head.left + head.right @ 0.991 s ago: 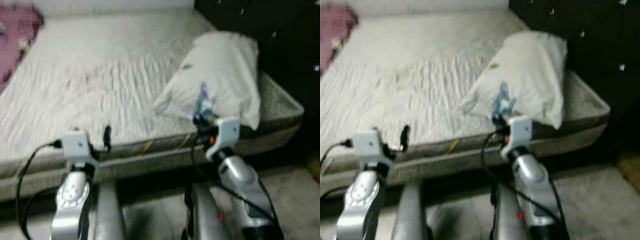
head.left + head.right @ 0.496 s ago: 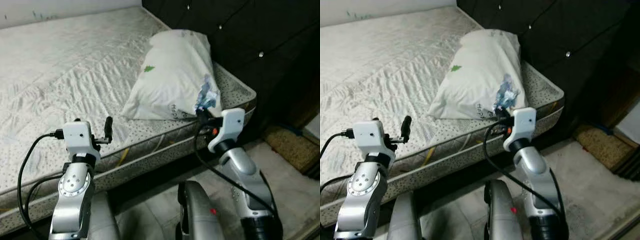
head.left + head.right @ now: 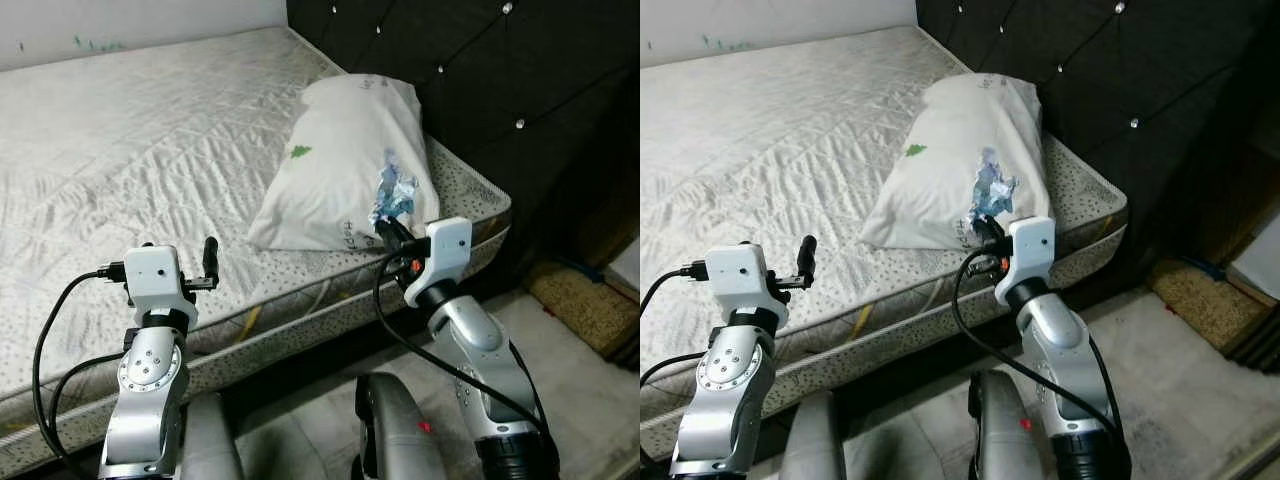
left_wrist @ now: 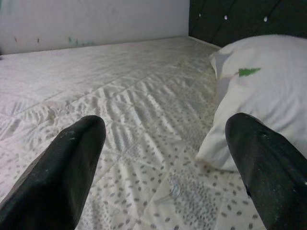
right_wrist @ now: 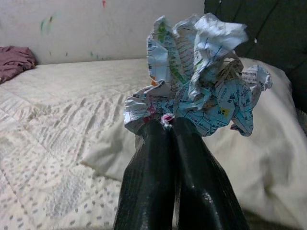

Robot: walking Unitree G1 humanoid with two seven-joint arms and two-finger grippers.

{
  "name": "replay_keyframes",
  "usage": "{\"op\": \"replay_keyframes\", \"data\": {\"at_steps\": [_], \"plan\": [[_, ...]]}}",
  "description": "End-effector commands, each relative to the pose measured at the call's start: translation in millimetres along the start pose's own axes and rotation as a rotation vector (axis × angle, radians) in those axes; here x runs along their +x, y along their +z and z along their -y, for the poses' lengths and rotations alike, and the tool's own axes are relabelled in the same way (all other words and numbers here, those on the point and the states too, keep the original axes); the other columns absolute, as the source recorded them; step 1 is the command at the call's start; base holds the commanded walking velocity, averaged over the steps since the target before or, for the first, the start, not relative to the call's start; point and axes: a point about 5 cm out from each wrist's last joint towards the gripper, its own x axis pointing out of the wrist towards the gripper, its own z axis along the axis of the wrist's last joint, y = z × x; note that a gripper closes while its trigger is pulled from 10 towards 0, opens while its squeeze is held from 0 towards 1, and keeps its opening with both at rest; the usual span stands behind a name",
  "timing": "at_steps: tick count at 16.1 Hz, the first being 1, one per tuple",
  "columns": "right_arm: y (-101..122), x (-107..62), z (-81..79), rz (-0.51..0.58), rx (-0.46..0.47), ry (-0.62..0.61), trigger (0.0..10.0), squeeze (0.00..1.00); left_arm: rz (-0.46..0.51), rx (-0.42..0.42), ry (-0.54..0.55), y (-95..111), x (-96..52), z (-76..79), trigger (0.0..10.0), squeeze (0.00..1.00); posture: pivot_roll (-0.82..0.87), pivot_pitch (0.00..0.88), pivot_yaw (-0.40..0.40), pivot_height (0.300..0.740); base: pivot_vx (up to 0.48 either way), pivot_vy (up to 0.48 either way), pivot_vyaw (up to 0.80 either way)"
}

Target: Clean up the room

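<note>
Right wrist view, crumpled paper [image 5: 196,81] clamped by right gripper [image 5: 169,125] nr pillow [image 3: 345,165], left gripper [image 4: 165,158] fingers held apart over mattress [image 3: 130,150].

White pillow [image 3: 345,160] with green leaf, grey-speckled white mattress [image 3: 130,160], blue-white printed crumpled paper [image 5: 196,91], black headboard [image 3: 480,80].

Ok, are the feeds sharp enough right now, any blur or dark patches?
Left eye view: sharp, evenly lit; the headboard reads very dark. Left wrist view: the left claw fingers are soft up close, the mattress clear. Right wrist view: the crumpled paper in the right claw is crisp.
</note>
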Motion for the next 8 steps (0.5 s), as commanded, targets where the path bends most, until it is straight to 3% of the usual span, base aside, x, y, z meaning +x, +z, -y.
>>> {"op": "replay_keyframes", "data": {"at_steps": [1, 6, 8], "plan": [[5.0, 2.5, 1.5, 0.02, 0.001, 0.003, 10.0, 0.0, 0.009, -0.001, -0.011, 2.1, 2.4, 0.5, 10.0, 0.0, -0.02, 0.0, -0.007, 0.632, 0.0, 0.0, 0.0], [6.1, 5.0, 0.4, 0.024, 0.003, 0.012, 10.0, 0.0, 0.01, -0.003, -0.016, 0.9, 2.5, 2.9, 10.0, 0.0, -0.03, 0.0, -0.012, 0.692, 0.0, 0.0, 0.0], [6.1, 5.4, 1.7, 0.023, -0.001, 0.013, 10.0, 0.0, 0.034, 0.064, 0.002, 1.4, 3.4, 0.3, 10.0, 0.0, -0.02, 0.0, -0.026, 0.717, 0.0, 0.0, 0.0]]}}
